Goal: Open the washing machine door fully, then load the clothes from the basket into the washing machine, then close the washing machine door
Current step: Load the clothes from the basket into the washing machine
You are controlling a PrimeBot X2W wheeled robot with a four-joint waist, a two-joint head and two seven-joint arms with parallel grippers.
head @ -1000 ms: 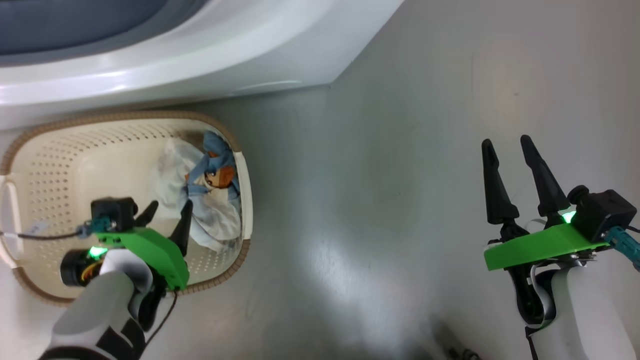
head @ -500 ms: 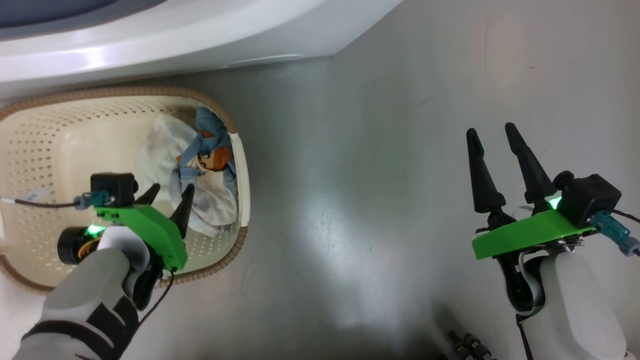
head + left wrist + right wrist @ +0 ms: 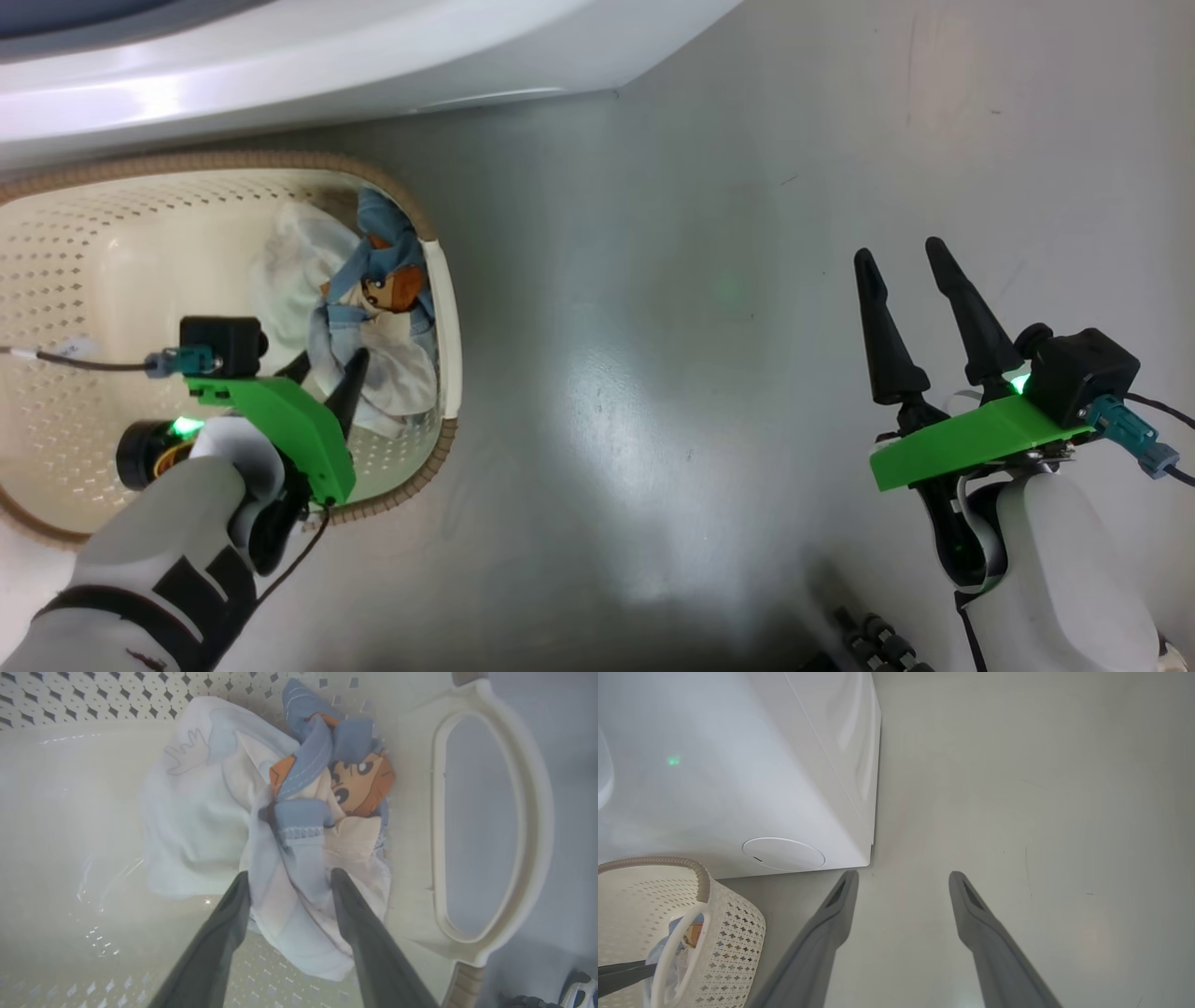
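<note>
The cream basket (image 3: 446,280) with a brown rim stands on the floor against the white washing machine (image 3: 373,56). The clothes (image 3: 373,308), a white garment and a blue one with an orange cartoon patch, lie bunched at the basket's right end. My left gripper (image 3: 331,359) reaches down into the basket. In the left wrist view it (image 3: 289,877) is open, with a fold of the clothes (image 3: 210,812) between its fingers. My right gripper (image 3: 897,248) hangs open over bare floor, holding nothing. The washing machine door is partly in view.
Grey floor (image 3: 653,327) spreads to the right of the basket. The washer's lower corner with a round cover (image 3: 783,854) lies just ahead of my right gripper (image 3: 903,873). The basket's white handle (image 3: 542,812) is right of the clothes. A dark part of my base (image 3: 868,644) shows at the bottom.
The head camera has shifted a little. My left gripper has pushed forward into the clothes and its fingers have drawn slightly closer together. The right gripper stays open.
</note>
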